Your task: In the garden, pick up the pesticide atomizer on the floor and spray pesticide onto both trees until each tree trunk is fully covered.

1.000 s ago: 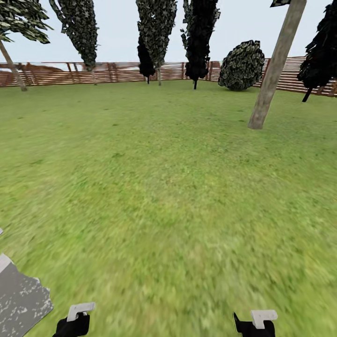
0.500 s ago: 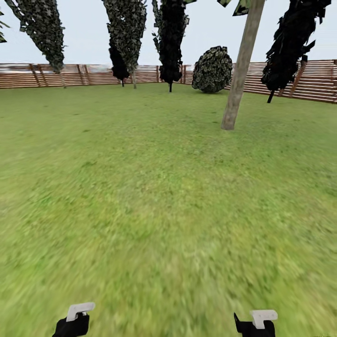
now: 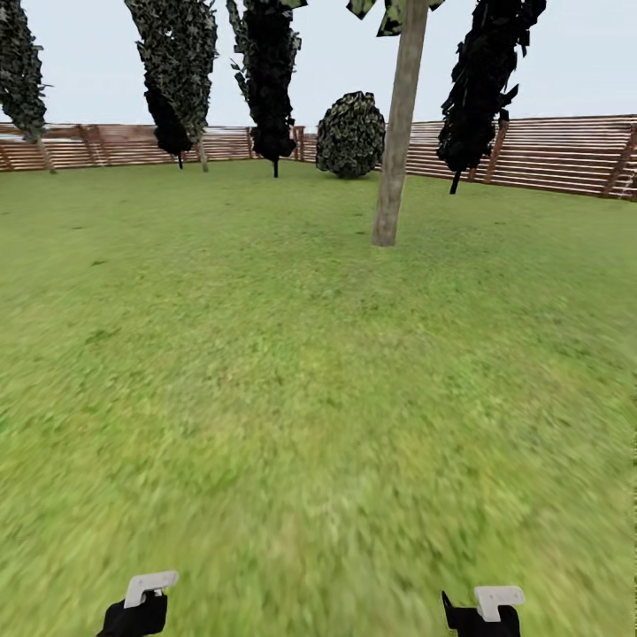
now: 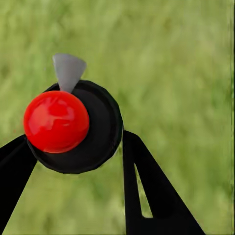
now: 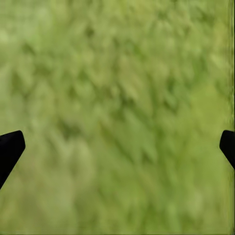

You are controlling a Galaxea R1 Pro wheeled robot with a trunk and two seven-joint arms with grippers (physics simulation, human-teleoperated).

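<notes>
I am looking out over the garden, with the grass floor (image 3: 292, 398) filling most of the head view and a slatted wooden fence (image 3: 548, 155) running across the upper part of the frame. One tree trunk (image 3: 396, 133), straight and grey-tan, is standing upper centre, well apart from my arms, its base on the lawn. Dark narrow trees (image 3: 265, 80) and a round bush (image 3: 351, 134) are lining the fence behind it.

My left fingers (image 4: 78, 161) are closing around the pesticide atomizer (image 4: 73, 125): in the left wrist view its red cap and black round body are sitting between the two black fingers (image 4: 147, 191), a grey nozzle pointing away over the grass. My right fingers (image 5: 117, 142) are spreading wide, one black tip at each edge of the right wrist view, holding nothing, with grass beneath. Both arms are showing low at the bottom edge of the head view.
</notes>
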